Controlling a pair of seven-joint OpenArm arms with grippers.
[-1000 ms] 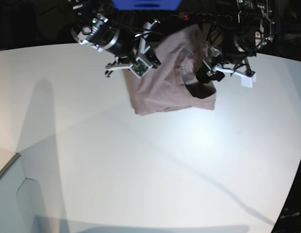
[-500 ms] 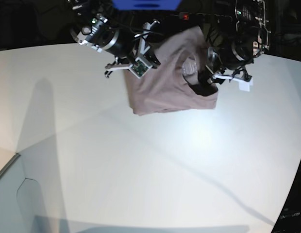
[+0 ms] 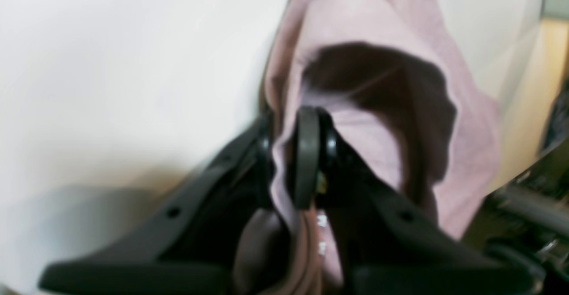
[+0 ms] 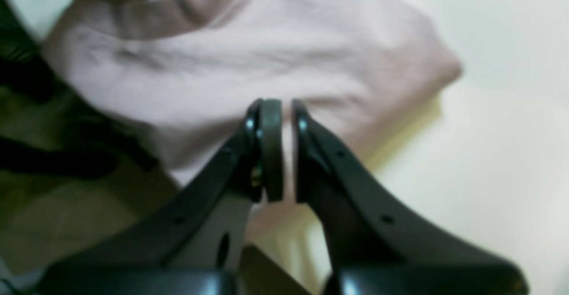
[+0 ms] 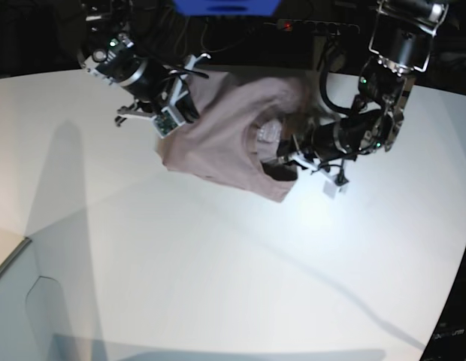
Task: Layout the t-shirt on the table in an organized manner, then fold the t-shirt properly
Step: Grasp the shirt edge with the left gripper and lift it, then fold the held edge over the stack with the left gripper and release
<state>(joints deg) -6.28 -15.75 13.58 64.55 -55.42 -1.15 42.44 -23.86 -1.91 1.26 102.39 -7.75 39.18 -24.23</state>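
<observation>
Spreading the t-shirt [image 5: 218,143] well means drawing both clamped grippers, left gripper [image 3: 284,153] and right gripper [image 4: 284,148], evenly apart, keeping cloth low over the surface [image 5: 218,263].

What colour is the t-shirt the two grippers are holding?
The t-shirt is a plain dusty pinkish mauve, with no print visible. The right wrist view shows it best.

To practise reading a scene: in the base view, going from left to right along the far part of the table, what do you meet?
Bare table → right gripper → t-shirt → left gripper → bare table.
</observation>
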